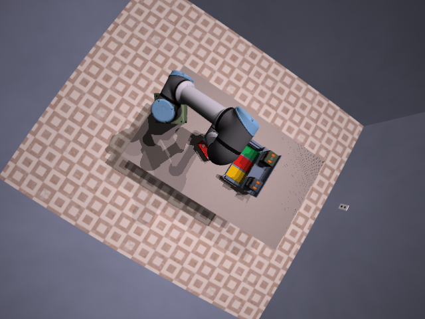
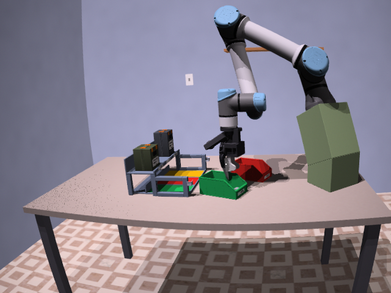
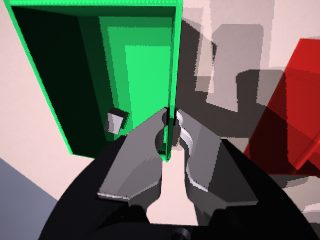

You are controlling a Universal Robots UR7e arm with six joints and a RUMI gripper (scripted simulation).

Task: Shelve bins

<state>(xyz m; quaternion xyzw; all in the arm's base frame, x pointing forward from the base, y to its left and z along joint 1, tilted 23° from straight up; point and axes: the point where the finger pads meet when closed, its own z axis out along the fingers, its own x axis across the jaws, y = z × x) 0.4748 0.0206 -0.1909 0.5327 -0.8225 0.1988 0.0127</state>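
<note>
The green bin (image 2: 217,186) (image 3: 150,80) stands on the table in front of the shelf, its low front with the label facing away from the shelf. A small grey part (image 3: 115,122) lies inside. My gripper (image 2: 228,177) (image 3: 170,108) points down and is shut on the bin's side wall, the one toward the red bin, near the low front. The red bin (image 1: 203,150) (image 2: 255,171) (image 3: 292,110) stands beside it, turned at an angle. The shelf's green mark (image 1: 250,151) (image 2: 171,188), red mark (image 1: 242,163) and yellow mark (image 1: 236,173) (image 2: 189,173) are uncovered. The arm hides the green bin in the top view.
The grey-blue shelf (image 2: 153,185) has a raised board behind the marks. An olive box (image 1: 269,158) (image 2: 145,158) and a dark grey box (image 1: 254,185) (image 2: 162,143) stand on it, at its green and yellow ends. Low side rails flank the marks.
</note>
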